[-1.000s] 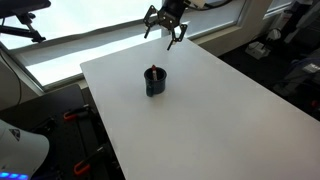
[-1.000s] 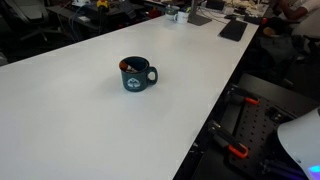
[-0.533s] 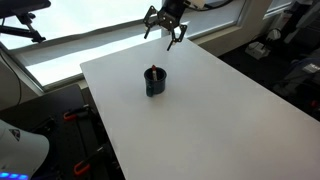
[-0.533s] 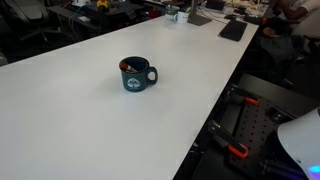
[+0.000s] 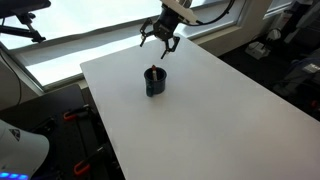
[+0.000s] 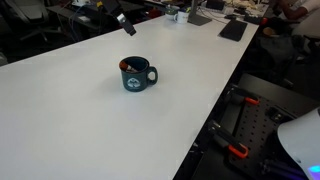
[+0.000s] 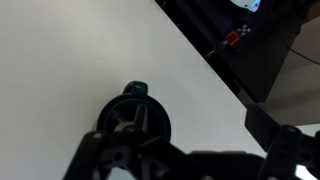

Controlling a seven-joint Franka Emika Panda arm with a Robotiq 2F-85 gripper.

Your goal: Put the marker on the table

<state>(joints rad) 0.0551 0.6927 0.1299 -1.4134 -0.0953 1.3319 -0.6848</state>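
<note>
The marker (image 5: 153, 71) (image 6: 125, 66), whitish with a red tip, stands inside a dark blue mug (image 5: 155, 83) (image 6: 136, 76) on the white table (image 5: 200, 110) (image 6: 70, 110). My gripper (image 5: 160, 40) hangs open above the table's far side, a little behind and above the mug, with nothing between its fingers. One fingertip (image 6: 125, 22) pokes in at the top of an exterior view. In the wrist view the mug (image 7: 140, 105) lies below the dark open gripper (image 7: 185, 160), its teal handle showing; the marker cannot be made out there.
Windows run along the table's far edge (image 5: 100, 40). Black equipment with red clamps (image 6: 240, 130) sits beside the table's long edge. Desks with clutter (image 6: 200, 12) stand beyond the far end.
The gripper has come down and forward from the table's far edge toward the mug, still open. Its fingertip now enters an exterior view. Mug and marker have not moved.
</note>
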